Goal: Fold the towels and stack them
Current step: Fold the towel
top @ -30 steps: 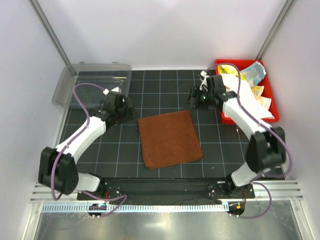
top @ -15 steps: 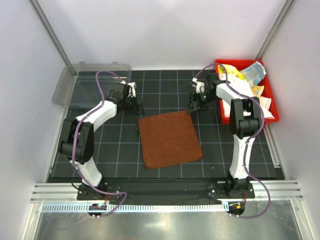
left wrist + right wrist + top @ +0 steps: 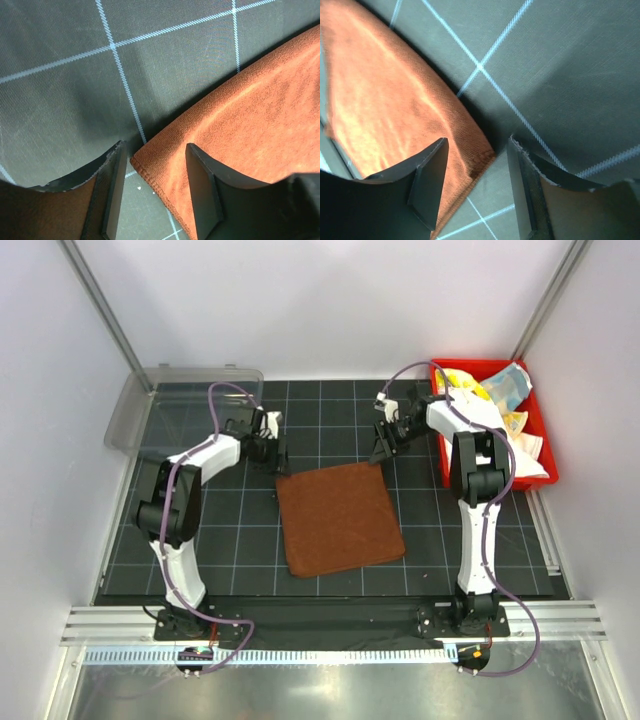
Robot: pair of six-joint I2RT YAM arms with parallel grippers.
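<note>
A rust-brown towel (image 3: 338, 517) lies flat on the black grid mat. My left gripper (image 3: 277, 462) is open, its jaws straddling the towel's far left corner (image 3: 145, 155); one finger stands over the cloth, the other over bare mat. My right gripper (image 3: 381, 452) is open, its jaws straddling the far right corner (image 3: 481, 156) in the same way. Neither holds the cloth. Other towels, white (image 3: 500, 448), pale yellow (image 3: 462, 380) and light blue (image 3: 507, 386), lie bunched in a red bin (image 3: 541, 420) at the far right.
A clear plastic tub (image 3: 178, 408) stands at the far left of the mat. White walls and metal posts close in the back and sides. The arm bases sit on a rail at the near edge.
Both grippers have moved inward and down to the towel's two far corners. The towel itself has not moved.
</note>
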